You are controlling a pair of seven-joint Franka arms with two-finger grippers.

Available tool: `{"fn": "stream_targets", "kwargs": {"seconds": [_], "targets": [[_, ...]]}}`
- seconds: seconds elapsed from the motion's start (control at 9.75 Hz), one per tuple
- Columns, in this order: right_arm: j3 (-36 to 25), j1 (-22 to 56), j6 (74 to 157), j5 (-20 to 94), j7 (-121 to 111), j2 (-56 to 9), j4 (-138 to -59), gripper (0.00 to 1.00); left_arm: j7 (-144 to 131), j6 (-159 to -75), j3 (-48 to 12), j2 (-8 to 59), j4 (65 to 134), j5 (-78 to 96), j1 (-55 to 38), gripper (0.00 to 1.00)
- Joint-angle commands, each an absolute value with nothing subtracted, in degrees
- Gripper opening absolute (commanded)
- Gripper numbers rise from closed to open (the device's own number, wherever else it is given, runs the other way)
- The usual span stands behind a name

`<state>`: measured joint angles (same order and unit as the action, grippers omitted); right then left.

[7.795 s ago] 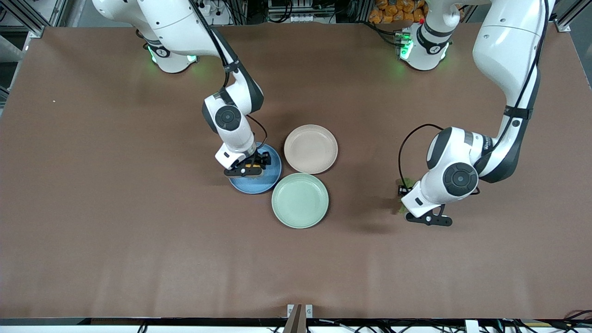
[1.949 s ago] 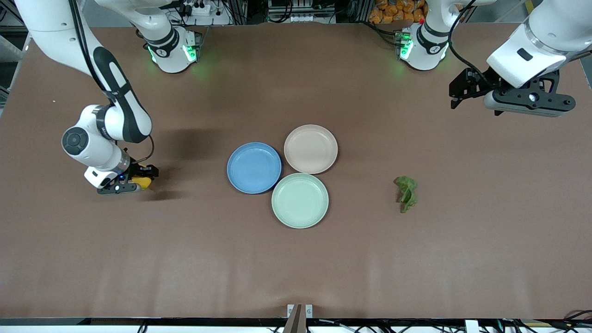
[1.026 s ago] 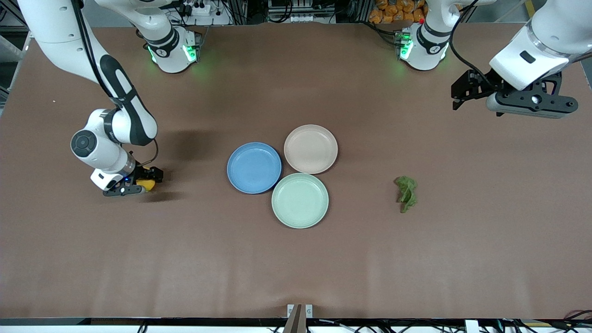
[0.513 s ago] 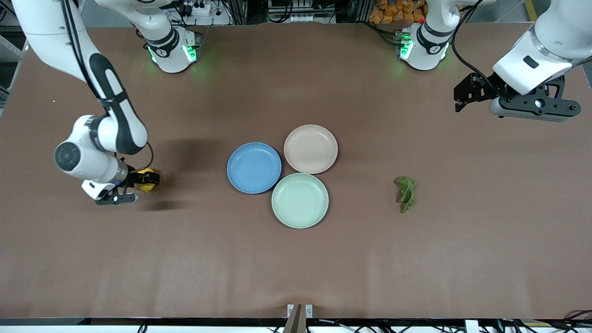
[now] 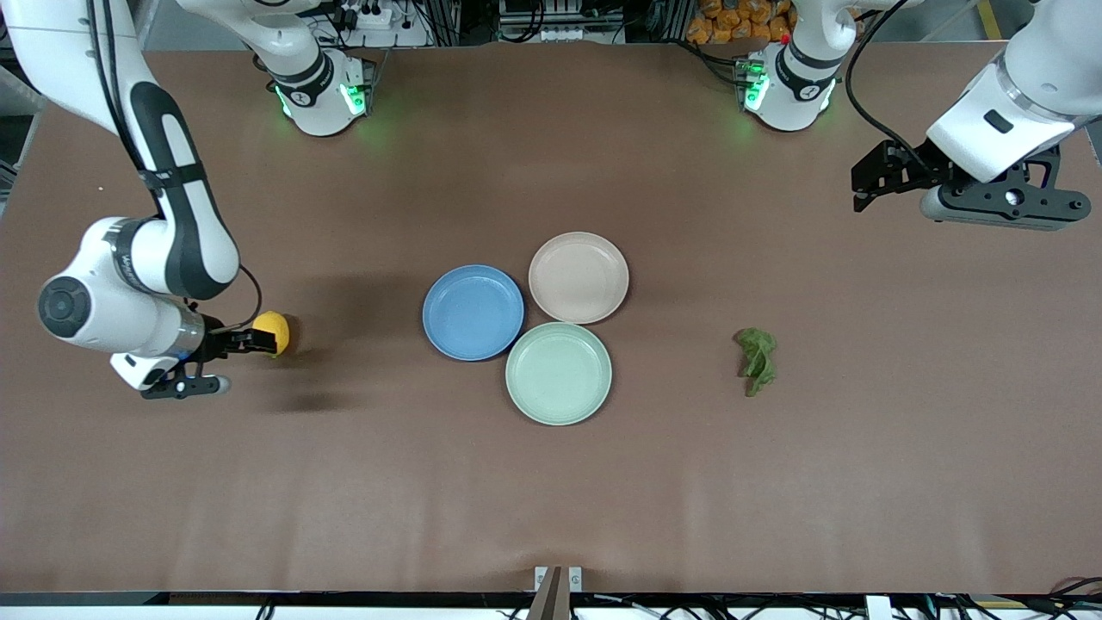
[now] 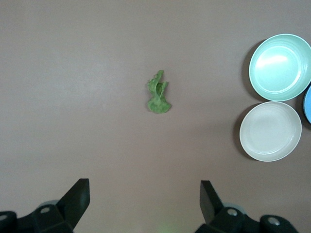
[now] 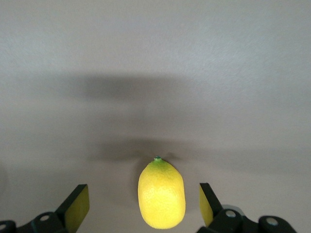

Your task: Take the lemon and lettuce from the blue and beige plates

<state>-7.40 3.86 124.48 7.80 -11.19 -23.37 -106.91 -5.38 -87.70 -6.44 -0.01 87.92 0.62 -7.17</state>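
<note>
A: Changed? 
B: Right gripper (image 5: 258, 343) let go, jaws wide, pulled back toward right arm's table edge; lemon (image 5: 272, 332) now lying on table (image 5: 551, 482). 
A: Left gripper (image 5: 871, 176)? 
B: Open, empty, raised near left arm's end; lettuce (image 5: 758, 359) on table. 
A: Plates? 
B: Blue plate (image 5: 473, 312), beige plate (image 5: 578, 276), green plate (image 5: 559, 373) all empty, clustered mid-table.

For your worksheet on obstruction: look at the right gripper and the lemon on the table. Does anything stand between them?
Nothing visible does. The lemon lies on the bare brown table, toward the right arm's end, below the open right gripper; neither finger touches it. The blue plate sits apart, nearer the middle of the table.
</note>
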Motion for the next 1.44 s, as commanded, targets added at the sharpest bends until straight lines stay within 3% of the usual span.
{"fn": "stream_targets", "kwargs": {"seconds": [0.0,1.33], "targets": [[-6.9,2.7,121.0,8.6,-9.2,-18.5,-107.5,1.00,-3.7,-86.8,-6.4,0.1,87.1,2.0,-6.8,1.00],[-1.1,-0.2,103.0,0.8,-2.7,1.8,-107.3,1.00,-5.0,-86.8,-5.5,-0.8,86.7,1.3,-6.1,1.00]]}}
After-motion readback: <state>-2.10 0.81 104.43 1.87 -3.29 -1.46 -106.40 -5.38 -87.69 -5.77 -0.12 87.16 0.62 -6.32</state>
